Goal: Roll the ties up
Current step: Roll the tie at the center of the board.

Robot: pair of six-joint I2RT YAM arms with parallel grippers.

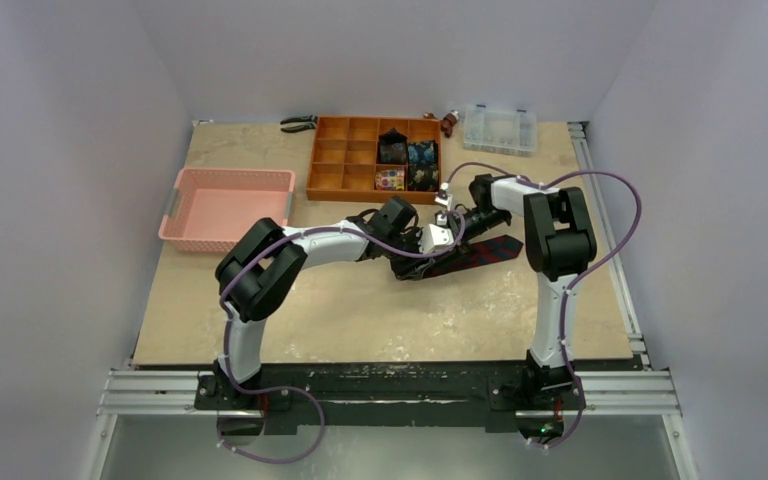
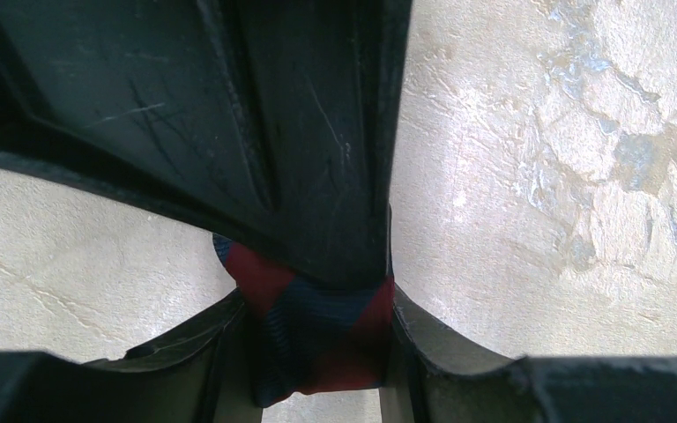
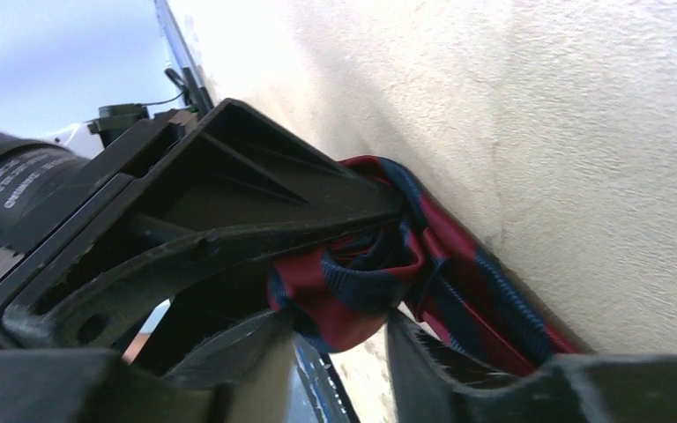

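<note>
A dark navy tie with red diagonal stripes (image 1: pixel 485 252) lies on the table at centre right, its free length stretching right. Its near end is partly rolled into a small bundle. My left gripper (image 1: pixel 407 258) is shut on that bundle; in the left wrist view the striped tie (image 2: pixel 317 330) sits pinched in the left gripper (image 2: pixel 317 361). My right gripper (image 1: pixel 430 262) meets it from the right and is shut on the same roll; the right wrist view shows the curled tie (image 3: pixel 361 282) in the right gripper (image 3: pixel 344 330). Each gripper blocks much of the other's view.
An orange compartment organiser (image 1: pixel 335 150) at the back holds several rolled ties (image 1: pixel 407 163). A pink basket (image 1: pixel 225 205) stands at the left. A clear plastic box (image 1: pixel 500 128) and pliers (image 1: pixel 298 123) lie along the back edge. Purple cables loop over both arms.
</note>
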